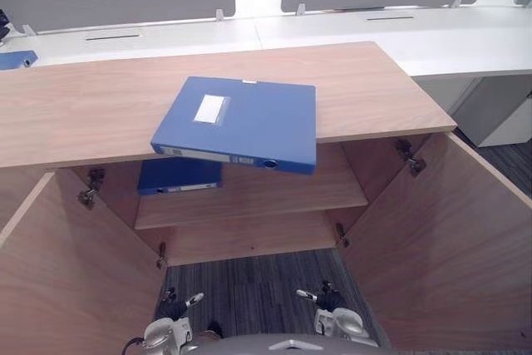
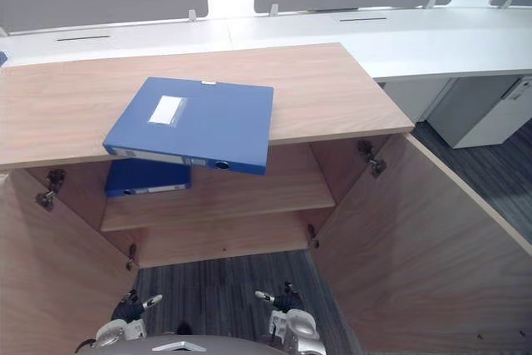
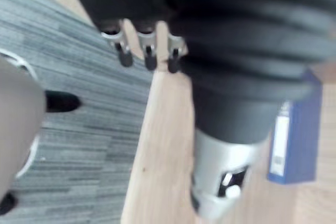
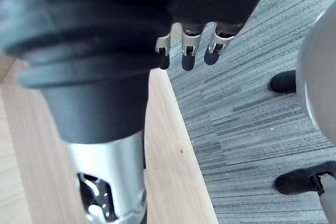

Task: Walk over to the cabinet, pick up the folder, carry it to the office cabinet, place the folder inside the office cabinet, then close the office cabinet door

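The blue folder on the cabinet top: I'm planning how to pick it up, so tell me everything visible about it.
The blue folder is a closed, rigid-looking box file lying flat and askew on the wooden cabinet top. Its cover faces up with a white label; its spine, with a pale strip and a round hole, overhangs the front edge. Nothing else touches it.

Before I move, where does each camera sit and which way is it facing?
Left eye view: on the head, looking down at the folder overhanging the open cabinet; left hand and right hand low.
Right eye view: beside it; same scene.
Left wrist view: down its own fingers onto carpet.
Right wrist view: likewise; both share carpet beside a wooden edge.
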Controlling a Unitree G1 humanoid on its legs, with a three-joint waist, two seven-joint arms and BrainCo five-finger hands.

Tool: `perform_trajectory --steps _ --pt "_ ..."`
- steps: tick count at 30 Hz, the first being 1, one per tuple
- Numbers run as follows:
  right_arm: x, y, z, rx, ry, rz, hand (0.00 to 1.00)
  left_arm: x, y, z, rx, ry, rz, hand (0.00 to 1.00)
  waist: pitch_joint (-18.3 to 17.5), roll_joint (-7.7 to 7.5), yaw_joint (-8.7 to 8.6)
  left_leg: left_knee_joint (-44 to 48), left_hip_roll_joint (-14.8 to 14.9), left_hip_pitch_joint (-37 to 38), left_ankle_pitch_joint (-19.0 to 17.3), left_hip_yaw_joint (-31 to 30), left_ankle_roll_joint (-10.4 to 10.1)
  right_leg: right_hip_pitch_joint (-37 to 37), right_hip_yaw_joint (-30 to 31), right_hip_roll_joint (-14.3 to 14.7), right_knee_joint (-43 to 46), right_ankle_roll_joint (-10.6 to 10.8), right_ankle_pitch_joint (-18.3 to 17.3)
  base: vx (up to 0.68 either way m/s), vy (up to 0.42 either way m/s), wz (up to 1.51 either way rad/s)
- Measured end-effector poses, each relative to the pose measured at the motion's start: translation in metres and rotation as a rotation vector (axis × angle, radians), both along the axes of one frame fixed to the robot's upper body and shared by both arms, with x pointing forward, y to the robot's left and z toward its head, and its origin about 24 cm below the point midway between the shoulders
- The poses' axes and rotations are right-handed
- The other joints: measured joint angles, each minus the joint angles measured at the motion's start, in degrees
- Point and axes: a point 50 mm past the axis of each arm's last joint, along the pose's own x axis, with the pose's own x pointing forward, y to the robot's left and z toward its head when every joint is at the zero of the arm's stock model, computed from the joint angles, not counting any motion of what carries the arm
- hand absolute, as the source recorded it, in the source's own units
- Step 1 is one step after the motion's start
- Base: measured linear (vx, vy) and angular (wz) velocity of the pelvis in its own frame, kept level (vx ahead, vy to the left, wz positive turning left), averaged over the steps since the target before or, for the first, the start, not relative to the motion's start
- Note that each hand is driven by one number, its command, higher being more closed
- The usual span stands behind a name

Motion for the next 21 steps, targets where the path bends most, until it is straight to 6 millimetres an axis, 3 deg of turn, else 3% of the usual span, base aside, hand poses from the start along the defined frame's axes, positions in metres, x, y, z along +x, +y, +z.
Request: perform_trajectory --steps 4,6,8,10,16,21 --pt "-0.006 -0.006 0.001 -0.023 -0.007 0.000 0.00 0.026 0.017 0.035 0.111 -0.197 -0.005 0.00 -0.24 -0.02 0.23 -0.01 -0.19 -0.84 0.16 -0.20 0.09 -0.70 0.47 -0.04 -0.14 0.32 -0.11 -0.11 0.042 0.04" --pt "-0.010 -0.008 0.000 -0.030 -0.002 0.000 0.00 0.040 0.034 0.065 0.246 -0.327 -0.047 0.00 -0.86 0.14 0.26 -0.01 -0.46 -1.47 -0.03 -0.29 0.37 -1.11 0.83 -0.05 -0.52 0.33 -0.12 -0.02 0.047 -0.01" --pt "-0.013 -0.010 0.000 -0.035 0.000 -0.002 0.00 0.049 0.039 0.084 0.306 -0.411 -0.061 0.00 -1.02 0.25 0.37 -0.01 -0.85 -1.51 -0.15 -0.41 0.54 -1.00 0.95 -0.14 -0.68 0.34 -0.12 0.01 0.039 0.04" --pt "-0.015 -0.011 0.001 -0.039 -0.008 -0.004 0.00 0.053 0.039 0.098 0.342 -0.476 -0.055 0.00 -1.25 0.47 0.47 -0.01 -1.29 -1.56 -0.25 -0.54 0.69 -0.96 1.24 -0.46 -0.78 0.38 -0.10 0.03 0.040 0.06" --pt "-0.021 -0.009 0.000 -0.046 -0.006 0.017 0.00 0.065 0.032 0.169 0.537 -0.778 -0.076 0.00 -3.26 0.09 0.75 0.40 -1.66 -2.19 -0.52 -0.10 0.78 -0.84 2.64 -0.69 -2.42 1.16 2.41 0.09 0.036 -0.05" --pt "-0.022 -0.012 0.001 -0.056 -0.020 0.017 0.00 0.070 0.020 0.201 0.604 -0.942 -0.084 0.00 -3.75 1.02 0.60 0.39 -1.48 -1.61 -1.38 -0.07 0.51 -0.16 3.93 -0.47 -2.54 1.07 2.54 0.04 0.016 -0.02"
